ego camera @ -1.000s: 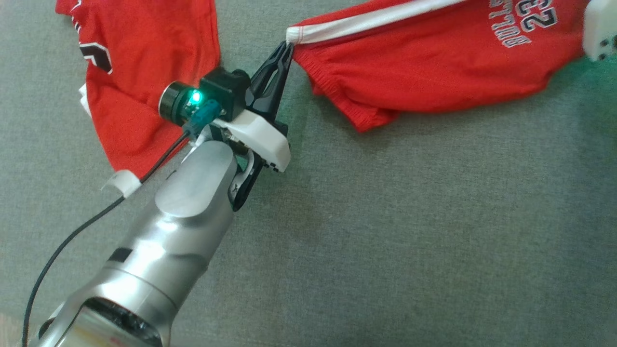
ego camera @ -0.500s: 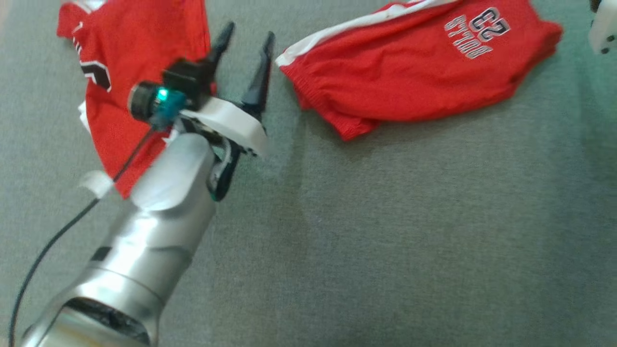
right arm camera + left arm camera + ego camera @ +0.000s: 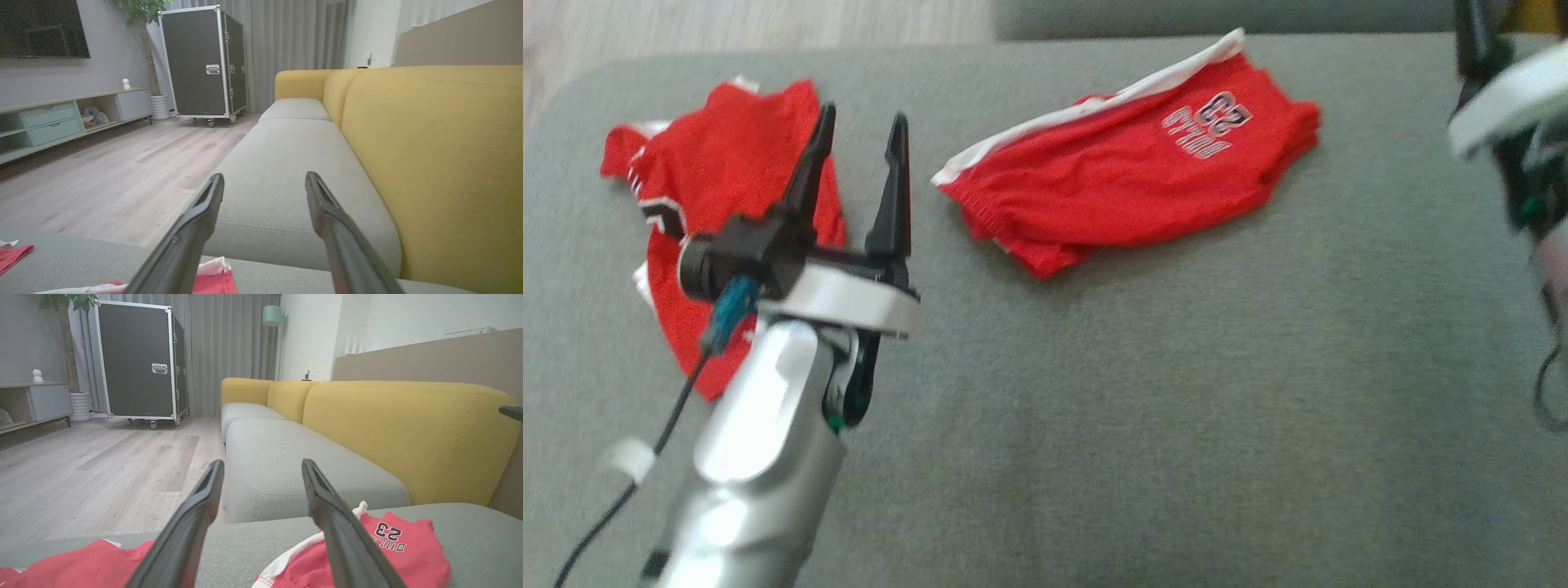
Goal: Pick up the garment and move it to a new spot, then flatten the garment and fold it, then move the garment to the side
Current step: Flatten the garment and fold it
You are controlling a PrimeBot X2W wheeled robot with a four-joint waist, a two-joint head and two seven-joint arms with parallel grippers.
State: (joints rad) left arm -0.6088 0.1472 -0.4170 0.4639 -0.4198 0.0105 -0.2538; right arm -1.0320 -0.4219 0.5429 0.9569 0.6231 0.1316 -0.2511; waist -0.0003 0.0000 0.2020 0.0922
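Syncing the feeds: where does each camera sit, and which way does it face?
Head view: on the head, looking down at the grey cushion, red shorts and jersey; open left gripper, right arm's end.
Left wrist view: on the left wrist, facing along the sofa; own spread fingers.
Right wrist view: likewise, right gripper open.
Shared: all show the red shorts.

You are in a home living room. Listed:
- sofa (image 3: 408, 428), yellow backrest, grey seat cushions (image 3: 286, 163)
- pale wood-plank floor (image 3: 102, 469)
- wall-mounted television (image 3: 41, 28)
- low media cabinet (image 3: 53, 118) with drawers and open shelves
- potted plant (image 3: 139, 12)
- floor lamp (image 3: 271, 315), mint shade
- full-height grey curtains (image 3: 229, 347)
- one odd item for you: black wheeled flight case (image 3: 137, 359)
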